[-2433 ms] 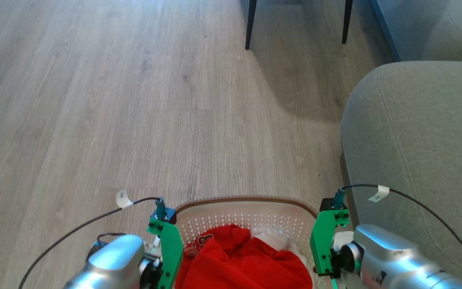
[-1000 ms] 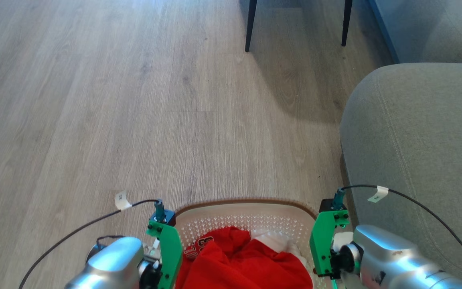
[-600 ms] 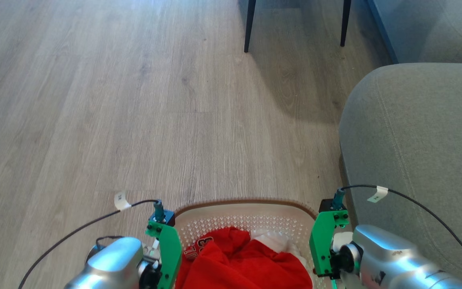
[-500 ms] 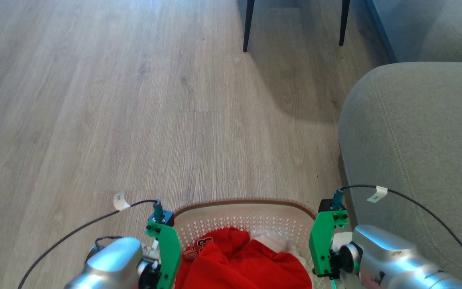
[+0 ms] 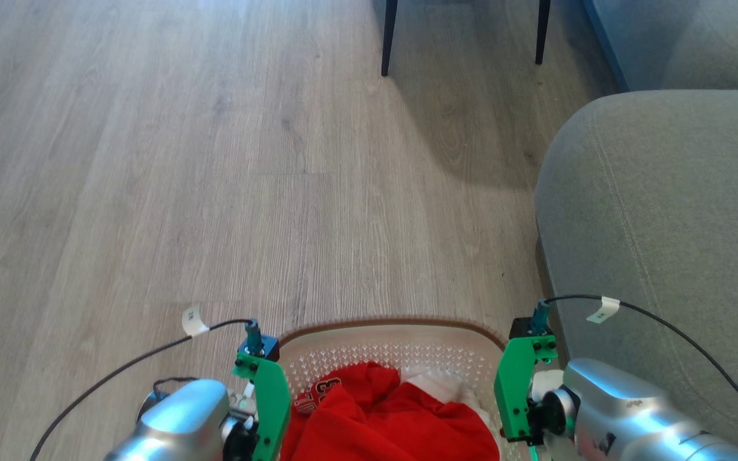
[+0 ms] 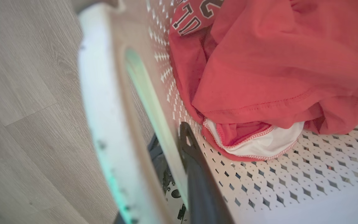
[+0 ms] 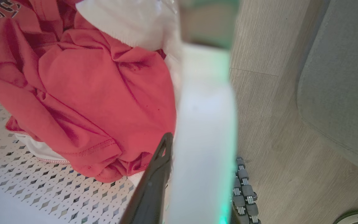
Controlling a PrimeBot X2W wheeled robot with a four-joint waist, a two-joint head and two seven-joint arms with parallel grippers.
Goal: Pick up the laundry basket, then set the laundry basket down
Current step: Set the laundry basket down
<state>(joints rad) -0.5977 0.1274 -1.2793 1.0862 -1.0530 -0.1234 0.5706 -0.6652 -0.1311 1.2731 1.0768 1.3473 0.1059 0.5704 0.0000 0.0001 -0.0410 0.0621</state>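
Two pincers clenched on laundry basket (image 5: 394,331) handles: left pincer (image 6: 168,138) left side, right pincer (image 7: 197,146) right side. Basket hangs between arms, long axis seemingly pincer to pincer, apparently clear of floor (image 5: 215,192); sofa (image 5: 664,224) close on right.

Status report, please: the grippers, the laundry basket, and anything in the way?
Both shut on the laundry basket: left gripper, right gripper, one each side. Inside, red clothing. Close on the right, a grey sofa.
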